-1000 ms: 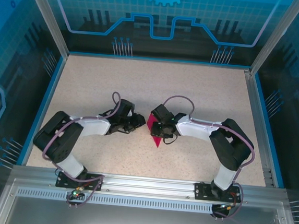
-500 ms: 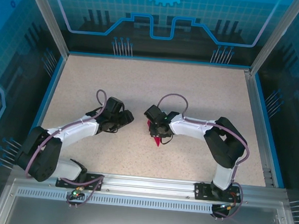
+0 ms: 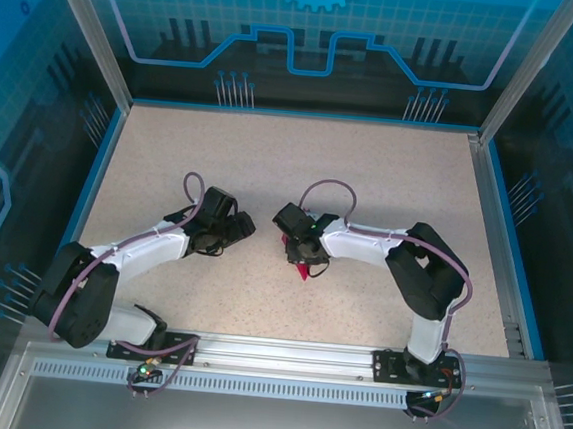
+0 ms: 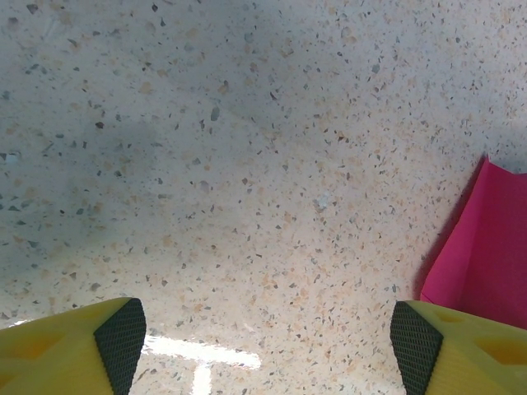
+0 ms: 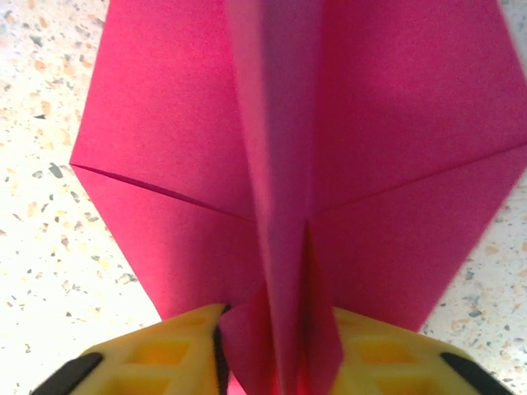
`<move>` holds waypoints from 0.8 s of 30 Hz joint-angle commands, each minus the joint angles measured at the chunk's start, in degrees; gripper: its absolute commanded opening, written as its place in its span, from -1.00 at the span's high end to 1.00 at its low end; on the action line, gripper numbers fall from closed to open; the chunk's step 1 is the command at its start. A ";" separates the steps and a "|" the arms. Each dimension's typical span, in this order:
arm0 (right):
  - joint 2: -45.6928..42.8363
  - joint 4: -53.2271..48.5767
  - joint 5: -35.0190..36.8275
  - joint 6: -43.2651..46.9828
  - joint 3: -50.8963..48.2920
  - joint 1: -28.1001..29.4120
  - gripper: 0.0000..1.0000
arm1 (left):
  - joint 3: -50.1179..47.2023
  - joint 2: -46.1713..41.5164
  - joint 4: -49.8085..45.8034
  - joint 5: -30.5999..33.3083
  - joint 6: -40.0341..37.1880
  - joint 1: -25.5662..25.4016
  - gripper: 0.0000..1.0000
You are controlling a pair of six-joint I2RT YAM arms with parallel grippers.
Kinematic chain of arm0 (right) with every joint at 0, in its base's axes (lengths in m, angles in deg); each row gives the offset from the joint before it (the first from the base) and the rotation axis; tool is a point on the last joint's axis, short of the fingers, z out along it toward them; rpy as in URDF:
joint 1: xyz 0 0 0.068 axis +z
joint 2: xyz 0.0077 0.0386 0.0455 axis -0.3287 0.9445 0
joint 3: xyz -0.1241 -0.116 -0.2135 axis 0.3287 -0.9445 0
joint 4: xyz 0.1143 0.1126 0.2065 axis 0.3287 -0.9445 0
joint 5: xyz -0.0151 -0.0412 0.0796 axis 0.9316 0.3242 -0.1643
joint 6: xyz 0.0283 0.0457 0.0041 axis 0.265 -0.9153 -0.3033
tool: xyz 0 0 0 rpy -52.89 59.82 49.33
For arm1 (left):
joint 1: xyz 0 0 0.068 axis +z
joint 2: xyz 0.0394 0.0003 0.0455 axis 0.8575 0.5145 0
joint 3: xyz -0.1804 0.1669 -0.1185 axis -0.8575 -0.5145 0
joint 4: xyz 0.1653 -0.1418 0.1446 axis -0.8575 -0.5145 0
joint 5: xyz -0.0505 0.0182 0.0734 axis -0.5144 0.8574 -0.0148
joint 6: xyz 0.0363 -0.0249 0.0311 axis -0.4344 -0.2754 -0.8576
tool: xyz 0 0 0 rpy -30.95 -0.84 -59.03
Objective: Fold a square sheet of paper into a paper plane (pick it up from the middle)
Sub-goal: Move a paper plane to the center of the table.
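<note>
Tabletop [image 3: 301,166]: beige speckled stone-look surface, dark and tan flecks. Blue trim [image 3: 92,192] along left and back edges. Back wall [image 3: 312,36]: translucent blue panel, gear and circuit-line graphic. Side panel [image 3: 15,100] same blue. Aluminium post [image 3: 87,31] at back-left corner; aluminium rail [image 3: 285,350] along near edge. Bright light reflection [image 4: 202,355] on tabletop.

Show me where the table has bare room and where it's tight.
Far half of the table, from the back wall to the pincers, is bare; so is the near strip along the front rail between the arms. Crowded: the centre, where the open left pincer faces the right pincer partly open around the pink paper's fold.
</note>
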 commanded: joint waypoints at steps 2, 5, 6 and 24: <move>0.91 -2.46 2.43 0.72 1.99 1.21 0.21 | -0.32 0.86 -1.22 0.32 -1.08 0.62 -0.66; 0.92 -3.11 3.27 1.09 2.46 1.26 0.19 | -0.05 1.47 -1.13 -0.11 -1.24 0.61 -0.66; 0.74 -3.22 3.58 1.16 2.48 1.26 0.21 | 0.04 1.60 -1.14 -0.24 -1.23 0.62 -0.66; 0.29 -4.10 5.74 0.95 4.09 1.10 0.63 | 0.04 2.40 -0.70 -0.93 -1.28 0.62 -0.67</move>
